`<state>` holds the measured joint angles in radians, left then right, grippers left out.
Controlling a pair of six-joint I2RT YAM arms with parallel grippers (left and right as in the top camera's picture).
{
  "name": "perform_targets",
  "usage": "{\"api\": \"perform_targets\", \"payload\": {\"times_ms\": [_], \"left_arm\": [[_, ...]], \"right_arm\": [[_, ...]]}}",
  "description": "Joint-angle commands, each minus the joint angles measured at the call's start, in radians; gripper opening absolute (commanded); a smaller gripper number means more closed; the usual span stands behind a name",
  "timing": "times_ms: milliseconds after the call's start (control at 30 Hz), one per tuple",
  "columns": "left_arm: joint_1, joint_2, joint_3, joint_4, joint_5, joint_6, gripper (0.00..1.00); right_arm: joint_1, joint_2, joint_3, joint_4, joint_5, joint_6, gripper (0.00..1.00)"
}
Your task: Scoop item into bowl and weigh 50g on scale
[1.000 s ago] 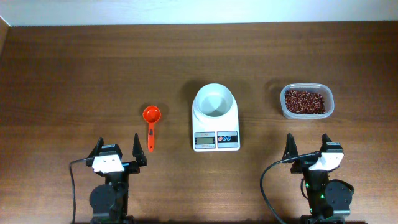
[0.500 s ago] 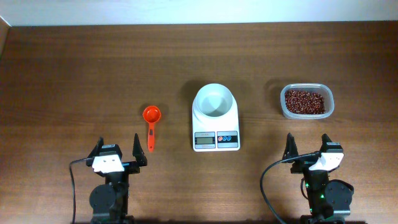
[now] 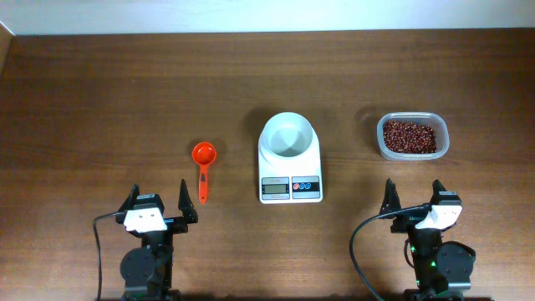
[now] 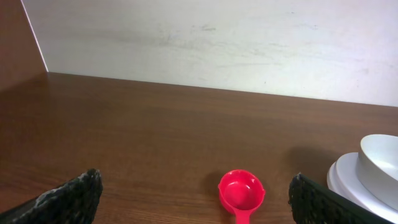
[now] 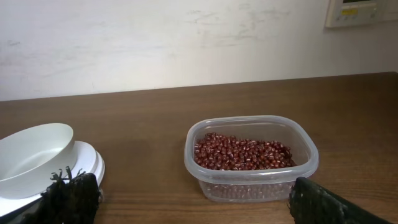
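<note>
The white bowl (image 3: 288, 137) stands empty on the white scale (image 3: 290, 168) at mid-table; both also show at the edges of the wrist views, the bowl (image 4: 380, 167) on the right of the left one and the bowl (image 5: 32, 157) on the left of the right one. Dark red-brown beans (image 3: 409, 135) fill a clear plastic tub (image 5: 250, 159) at the right. A red measuring scoop (image 3: 203, 166) lies left of the scale, cup away from me. My left gripper (image 3: 159, 206) is open near the front edge, just short of the scoop (image 4: 241, 193). My right gripper (image 3: 413, 196) is open, short of the tub.
Brown wooden table (image 3: 125, 100) with a pale wall behind it. Both arm bases stand at the front edge. A wall panel (image 5: 360, 11) shows at the upper right of the right wrist view.
</note>
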<state>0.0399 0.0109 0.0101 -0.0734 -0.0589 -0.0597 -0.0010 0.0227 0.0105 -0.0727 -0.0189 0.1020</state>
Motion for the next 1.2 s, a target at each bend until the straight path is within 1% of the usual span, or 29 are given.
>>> {"api": "perform_targets", "payload": {"times_ms": [0, 833, 933, 967, 1033, 1067, 1100, 1167], "left_arm": [[0.004, 0.001, -0.001, -0.008, 0.012, 0.016, 0.98], [0.004, 0.001, -0.001, 0.009, 0.02, 0.015, 0.98], [0.004, 0.001, -0.001, 0.012, 0.0, 0.016, 0.99], [0.004, 0.001, -0.001, 0.016, 0.016, 0.016, 0.99], [0.004, 0.001, 0.023, 0.08, 0.224, 0.016, 0.98], [0.004, 0.002, 0.051, 0.07, 0.251, 0.016, 0.99], [0.004, 0.012, 0.113, 0.022, 0.249, 0.018, 0.99], [0.004, 0.069, 0.251, -0.07, 0.247, 0.068, 0.99]], "right_arm": [[0.007, -0.002, -0.005, -0.006, 0.005, 0.003, 0.99], [0.007, -0.002, -0.005, -0.006, 0.005, 0.003, 0.99], [0.007, -0.002, -0.005, -0.006, 0.005, 0.004, 0.99], [0.007, -0.002, -0.005, -0.006, 0.005, 0.003, 0.99], [0.007, -0.002, -0.005, -0.006, 0.005, 0.003, 0.99], [0.007, -0.002, -0.005, -0.006, 0.005, 0.003, 0.99], [0.007, -0.002, -0.005, -0.006, 0.005, 0.003, 0.98], [0.007, -0.002, -0.005, -0.006, 0.005, 0.004, 0.99]]}}
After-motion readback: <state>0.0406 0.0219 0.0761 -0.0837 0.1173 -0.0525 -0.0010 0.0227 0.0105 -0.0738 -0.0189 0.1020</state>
